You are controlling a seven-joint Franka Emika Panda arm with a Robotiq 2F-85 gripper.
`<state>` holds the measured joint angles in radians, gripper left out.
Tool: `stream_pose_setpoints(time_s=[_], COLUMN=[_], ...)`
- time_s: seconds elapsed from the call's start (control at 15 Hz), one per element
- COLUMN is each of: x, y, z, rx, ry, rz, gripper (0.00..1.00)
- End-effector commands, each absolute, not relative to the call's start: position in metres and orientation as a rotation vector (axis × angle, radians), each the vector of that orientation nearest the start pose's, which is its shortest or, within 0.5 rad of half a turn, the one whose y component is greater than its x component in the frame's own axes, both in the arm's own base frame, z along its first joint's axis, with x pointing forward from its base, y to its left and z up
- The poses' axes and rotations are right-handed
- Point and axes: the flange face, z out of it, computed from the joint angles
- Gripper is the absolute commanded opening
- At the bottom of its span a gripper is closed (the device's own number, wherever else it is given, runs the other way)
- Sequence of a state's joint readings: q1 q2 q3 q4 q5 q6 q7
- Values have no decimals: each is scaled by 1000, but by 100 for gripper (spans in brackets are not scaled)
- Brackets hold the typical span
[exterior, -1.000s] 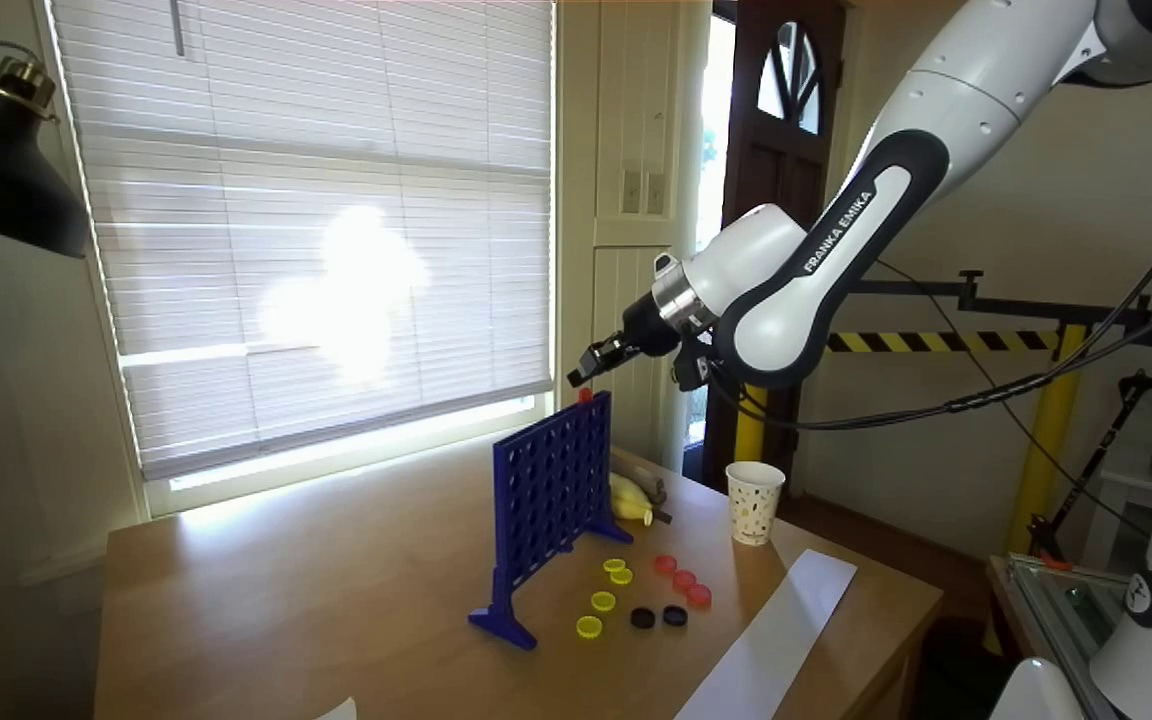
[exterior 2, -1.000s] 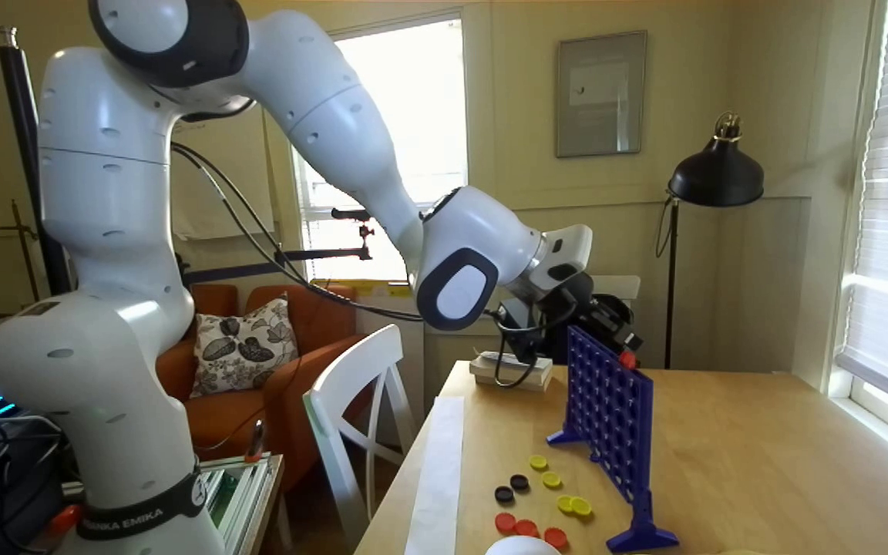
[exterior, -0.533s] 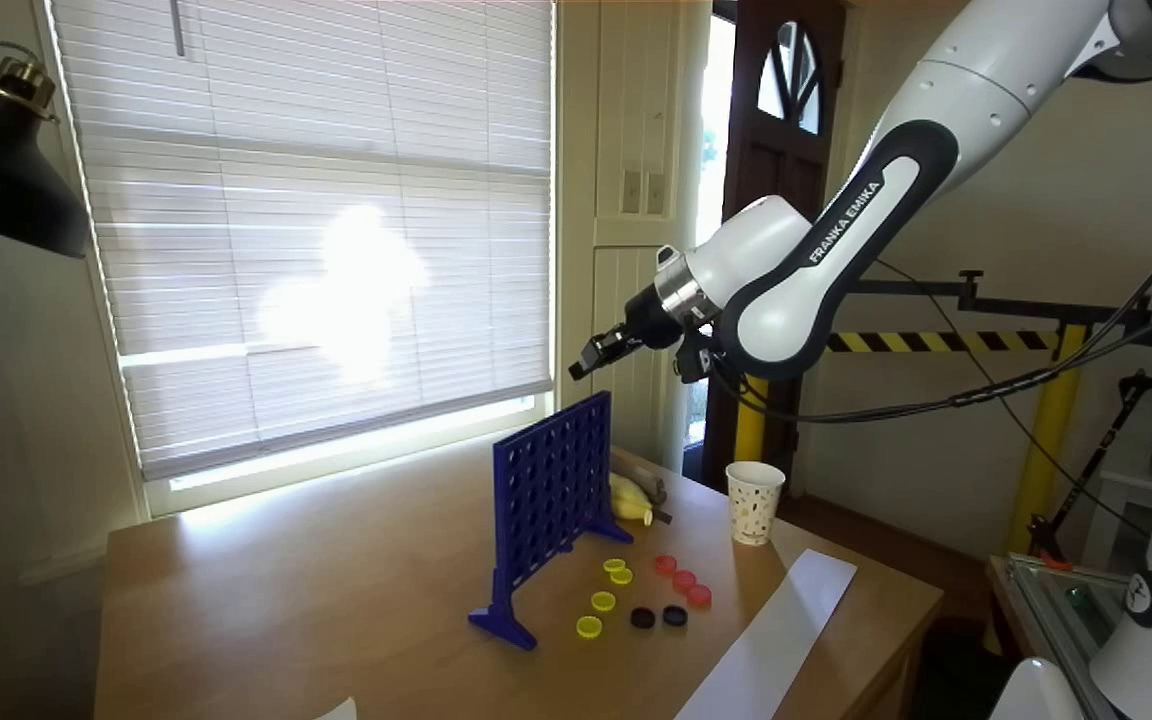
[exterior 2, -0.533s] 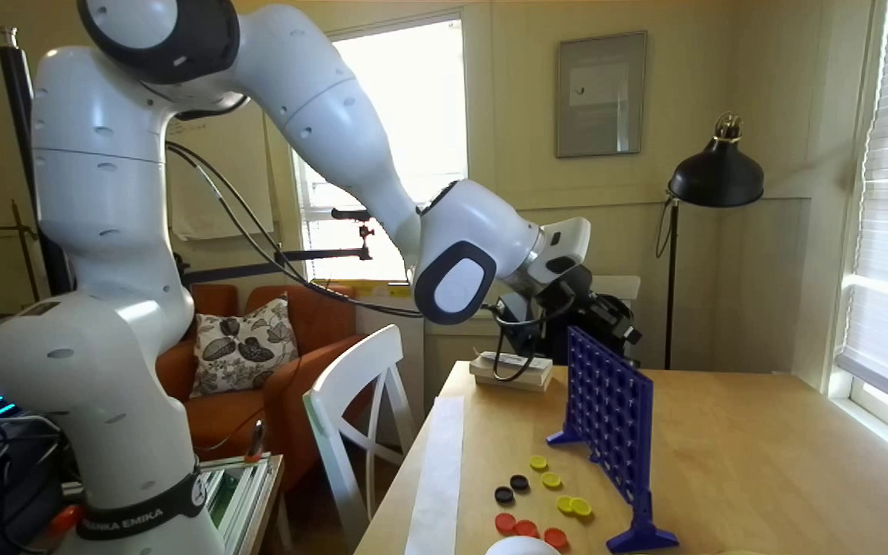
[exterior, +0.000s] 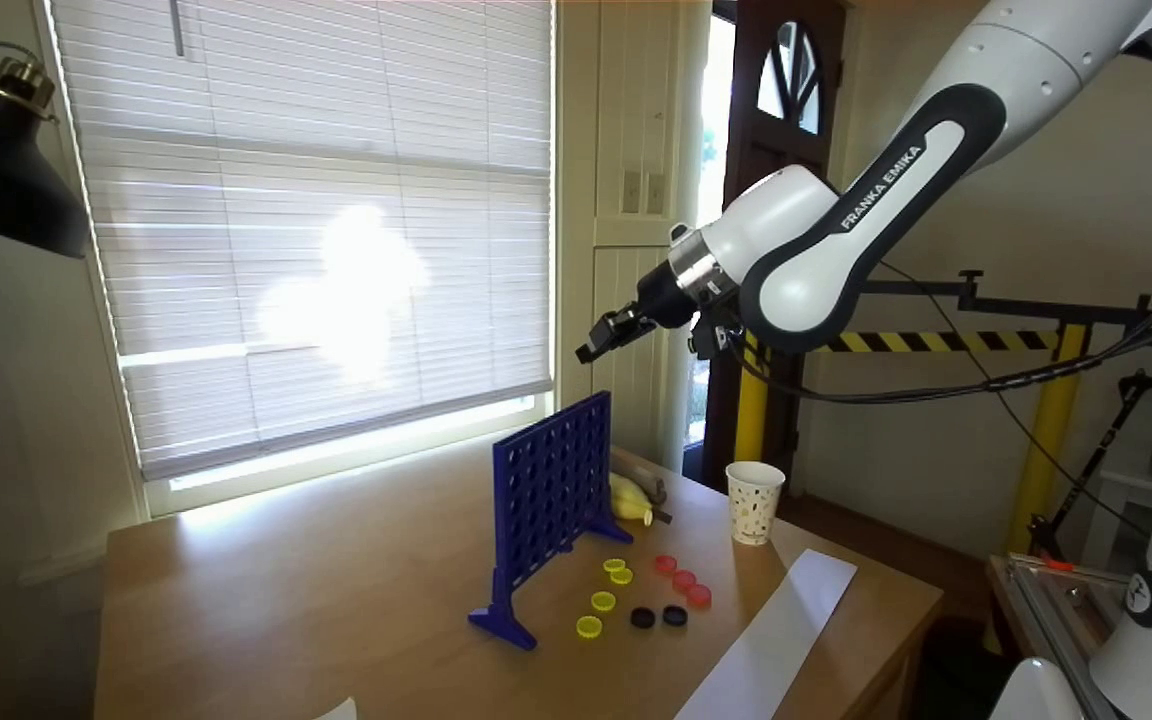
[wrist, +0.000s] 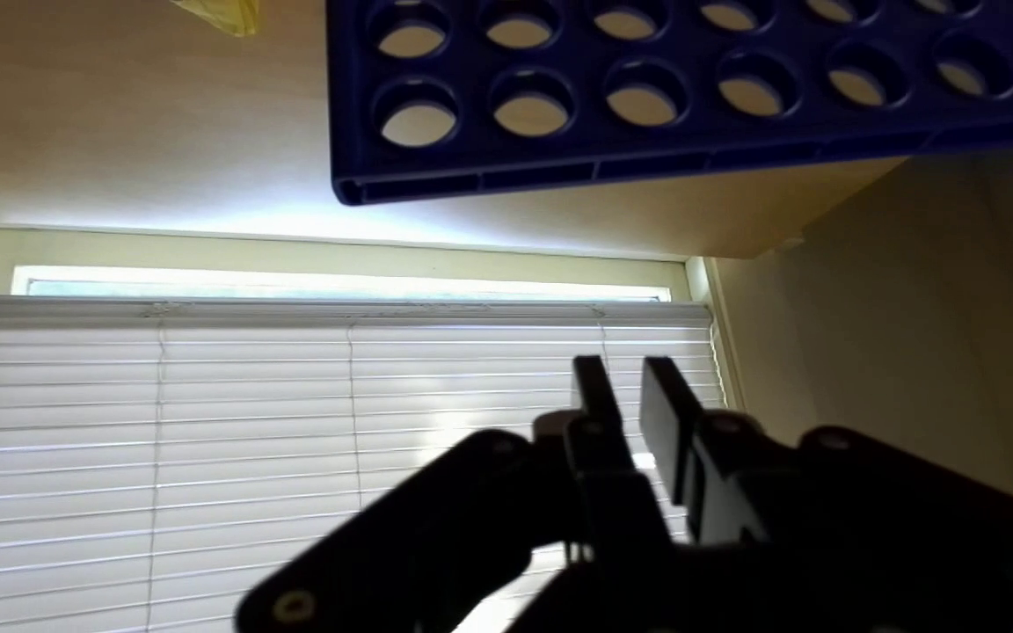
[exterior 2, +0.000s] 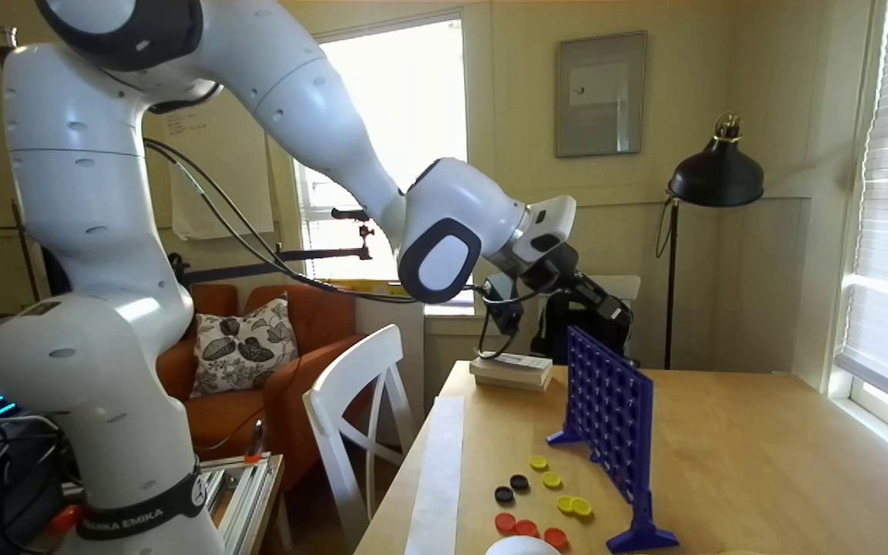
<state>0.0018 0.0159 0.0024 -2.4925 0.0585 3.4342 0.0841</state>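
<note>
My gripper (exterior: 584, 354) is open by a narrow gap, with nothing between its fingers. It hangs in the air above the far top end of a blue upright grid board (exterior: 553, 482), apart from it. The gripper (exterior 2: 620, 314) and board (exterior 2: 610, 420) also show in an exterior view. In the wrist view the dark fingers (wrist: 623, 365) stand before the window blinds, and the board's top edge (wrist: 647, 148) is in the upper part. Three red discs (exterior: 684, 580), several yellow discs (exterior: 603, 601) and two black discs (exterior: 642, 618) lie on the table beside the board.
A speckled paper cup (exterior: 754, 503) stands near the table edge. A white strip (exterior: 774, 635) lies along the table. A yellow object (exterior: 628, 500) lies behind the board. Books (exterior 2: 512, 371) are at a table corner, and a white chair (exterior 2: 355, 416) is beside the table.
A red disc stood at the board's top edge under the gripper one second ago; it no longer shows there. My gripper has moved up and back, away from the board.
</note>
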Motion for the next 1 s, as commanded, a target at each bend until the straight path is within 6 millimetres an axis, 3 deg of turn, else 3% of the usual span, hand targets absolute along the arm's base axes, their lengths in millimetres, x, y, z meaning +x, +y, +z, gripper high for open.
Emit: stream_pose_setpoints(time_s=[0.0, 0.27, 0.53, 0.93], x=[492, 473, 457, 443], y=[2, 4, 26, 49], z=[418, 433, 441, 449], rx=[-2755, -2799, -2824, -2832], ry=[245, 252, 283, 355], rz=[-1322, -1227, -1094, -902], gripper=[47, 76, 100, 100])
